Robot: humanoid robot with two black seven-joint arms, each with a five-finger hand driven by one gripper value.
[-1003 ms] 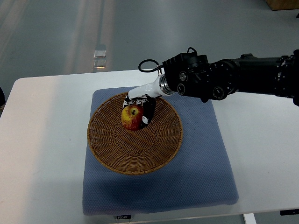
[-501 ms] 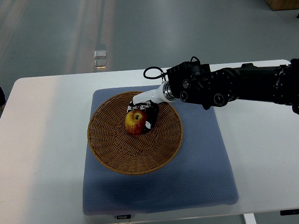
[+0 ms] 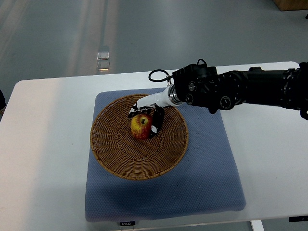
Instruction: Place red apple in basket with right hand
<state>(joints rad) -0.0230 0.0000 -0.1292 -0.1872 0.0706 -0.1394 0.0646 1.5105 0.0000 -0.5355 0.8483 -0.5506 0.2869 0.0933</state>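
One black robot arm reaches in from the right, its right hand [image 3: 147, 117] lowered over a round woven wicker basket [image 3: 139, 136] on a blue-grey cushion [image 3: 207, 163]. Fingers [image 3: 155, 124] have opened around a red-yellow apple [image 3: 141, 126] resting inside the basket.

woven wicker basket [image 3: 139, 159], glossy apple [image 3: 141, 126], seemingly cloth mat [image 3: 211, 178]
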